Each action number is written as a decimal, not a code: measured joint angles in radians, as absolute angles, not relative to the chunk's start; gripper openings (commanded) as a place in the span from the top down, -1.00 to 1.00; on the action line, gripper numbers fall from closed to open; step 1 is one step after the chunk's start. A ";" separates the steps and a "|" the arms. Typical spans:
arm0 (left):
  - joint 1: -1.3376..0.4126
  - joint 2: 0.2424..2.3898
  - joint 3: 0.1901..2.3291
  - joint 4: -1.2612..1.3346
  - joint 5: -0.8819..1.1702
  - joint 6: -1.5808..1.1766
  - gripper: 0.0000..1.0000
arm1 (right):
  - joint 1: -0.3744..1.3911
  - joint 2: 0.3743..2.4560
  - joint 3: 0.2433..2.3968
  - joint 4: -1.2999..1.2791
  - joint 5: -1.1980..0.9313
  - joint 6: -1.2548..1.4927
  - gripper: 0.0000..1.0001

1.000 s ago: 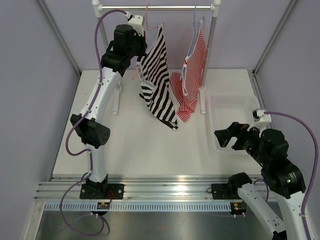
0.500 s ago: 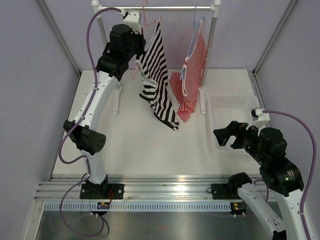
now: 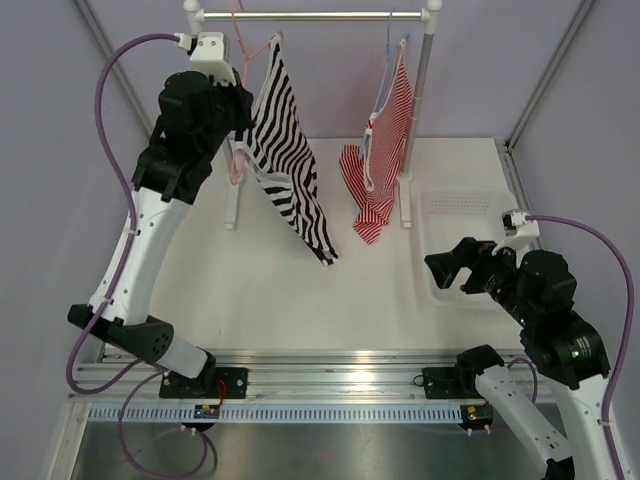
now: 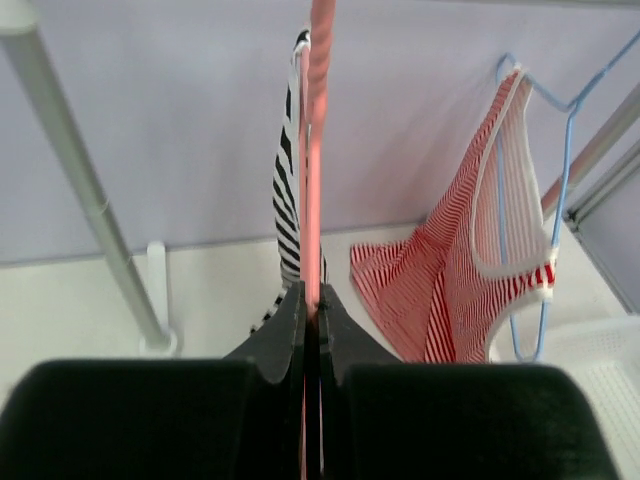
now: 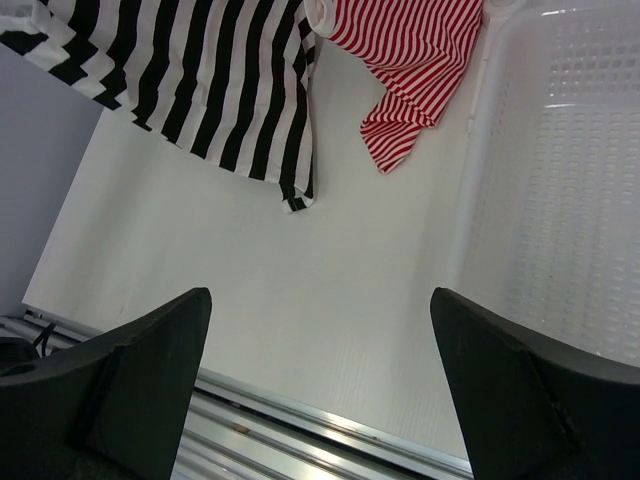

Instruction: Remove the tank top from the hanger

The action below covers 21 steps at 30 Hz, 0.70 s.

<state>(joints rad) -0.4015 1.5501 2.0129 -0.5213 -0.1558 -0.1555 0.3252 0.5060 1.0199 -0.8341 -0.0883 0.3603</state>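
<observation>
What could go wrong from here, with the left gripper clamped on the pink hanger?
1. The left gripper is shut on only the thin pink wire hanger. The wire may twist or slip in its grip under load.
2. The black-and-white striped tank top hangs on that hanger, while the open right gripper sits far off by the white plastic basket. A one-armed pull might drag hanger and top together instead of separating them.

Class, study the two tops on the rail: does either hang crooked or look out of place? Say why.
Both hang lopsided. The hem of the black-and-white tank top slants down to one low corner, and the left gripper is shut on its pink hanger. The hem of the red-striped top also droops to one corner.
</observation>
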 measured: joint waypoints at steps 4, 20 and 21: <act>-0.401 1.389 1.874 -0.603 -0.167 -0.193 1.00 | 0.325 0.537 1.056 -0.816 -0.137 0.358 -0.99; -0.402 0.659 1.344 -0.890 0.173 -0.261 1.00 | 0.591 1.127 1.229 -0.347 -0.448 0.522 -0.83; -0.401 0.633 1.322 -0.904 0.195 -0.264 1.00 | 0.648 1.169 1.258 -0.323 -0.408 0.521 -0.81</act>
<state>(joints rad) -0.4011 0.6331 1.3216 -0.9035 0.1947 -0.2638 0.6476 1.1687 1.2575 -0.3233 -0.4080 0.5209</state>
